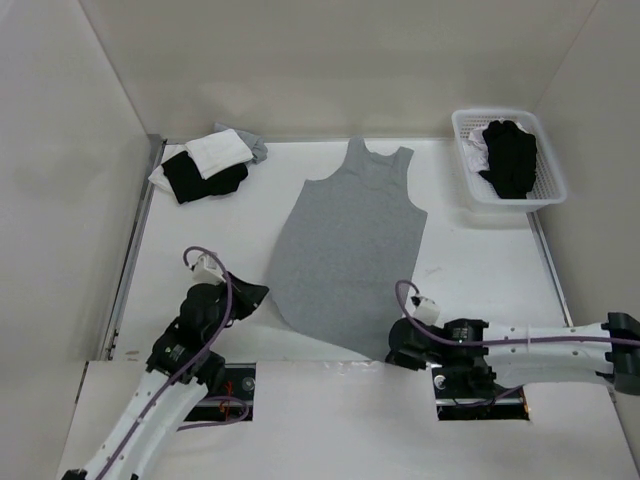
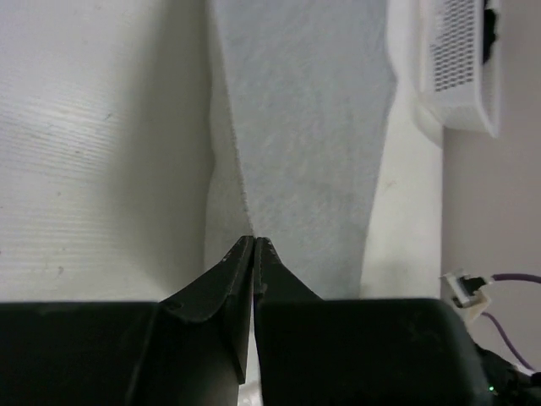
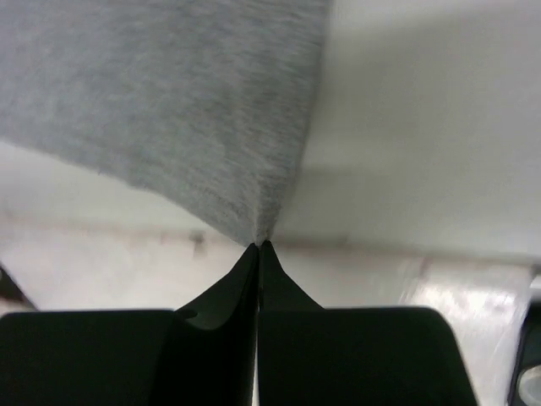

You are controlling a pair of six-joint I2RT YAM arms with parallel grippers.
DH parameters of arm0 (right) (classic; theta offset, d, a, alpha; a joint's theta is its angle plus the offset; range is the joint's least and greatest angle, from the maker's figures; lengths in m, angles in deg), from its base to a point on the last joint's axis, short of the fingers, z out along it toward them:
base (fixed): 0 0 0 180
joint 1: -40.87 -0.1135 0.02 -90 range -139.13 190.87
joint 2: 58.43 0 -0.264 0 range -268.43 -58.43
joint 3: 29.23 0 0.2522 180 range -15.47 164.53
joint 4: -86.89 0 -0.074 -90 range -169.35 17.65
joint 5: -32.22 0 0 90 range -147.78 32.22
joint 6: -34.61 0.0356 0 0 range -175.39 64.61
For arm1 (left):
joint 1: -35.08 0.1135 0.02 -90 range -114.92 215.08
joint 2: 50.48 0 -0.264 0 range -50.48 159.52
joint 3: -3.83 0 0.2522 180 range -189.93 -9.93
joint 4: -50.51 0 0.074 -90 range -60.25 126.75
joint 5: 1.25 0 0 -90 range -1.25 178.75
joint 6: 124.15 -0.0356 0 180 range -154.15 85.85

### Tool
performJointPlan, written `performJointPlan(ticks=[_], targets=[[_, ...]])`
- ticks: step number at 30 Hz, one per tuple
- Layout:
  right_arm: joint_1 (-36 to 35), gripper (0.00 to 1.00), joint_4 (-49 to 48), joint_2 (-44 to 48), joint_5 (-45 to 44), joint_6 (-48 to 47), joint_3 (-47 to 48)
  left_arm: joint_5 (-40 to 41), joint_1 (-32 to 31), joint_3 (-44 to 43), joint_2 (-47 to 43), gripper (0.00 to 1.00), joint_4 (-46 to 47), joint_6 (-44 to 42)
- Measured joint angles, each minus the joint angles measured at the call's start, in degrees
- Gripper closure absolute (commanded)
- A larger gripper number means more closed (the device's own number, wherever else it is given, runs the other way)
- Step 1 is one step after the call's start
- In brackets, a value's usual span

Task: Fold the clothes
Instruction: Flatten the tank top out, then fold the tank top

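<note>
The grey tank top (image 1: 350,240) is spread out over the middle of the white counter (image 1: 480,270). Its long axis runs near to far, leaning slightly right, with the straps and scooped neck at the far end and the curved hem toward the arms. The knit is soft, heathered and unprinted. The left gripper (image 1: 258,293) is closed on the hem's left corner. The right gripper (image 1: 397,345) is pinched on the right corner, drawing the cloth to a peak. At far right, a white perforated plastic basket (image 1: 515,203) holds a crumpled black garment (image 1: 510,155). Black and white folded pieces (image 1: 205,165) sit far left.
</note>
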Motion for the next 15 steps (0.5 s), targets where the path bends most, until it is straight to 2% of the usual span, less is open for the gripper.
performJointPlan(ticks=[5,8,12,15], targets=[[-17.9,0.99,8.0,1.2,-1.8,5.9,8.7,3.3,-2.5,-11.9,-9.6,0.99,-9.7,-1.5],[-24.9,0.98,12.1,1.0,-3.0,9.0,14.2,6.1,-2.4,-17.6,-12.4,0.99,-13.0,-1.9],[-28.0,0.99,16.0,1.3,-5.3,10.8,17.4,7.7,-1.5,-18.7,-12.3,0.98,-16.2,-1.9],[-25.1,0.99,18.3,3.3,-7.4,9.2,17.4,8.7,-0.3,-18.0,-10.3,0.98,-16.6,-1.7]])
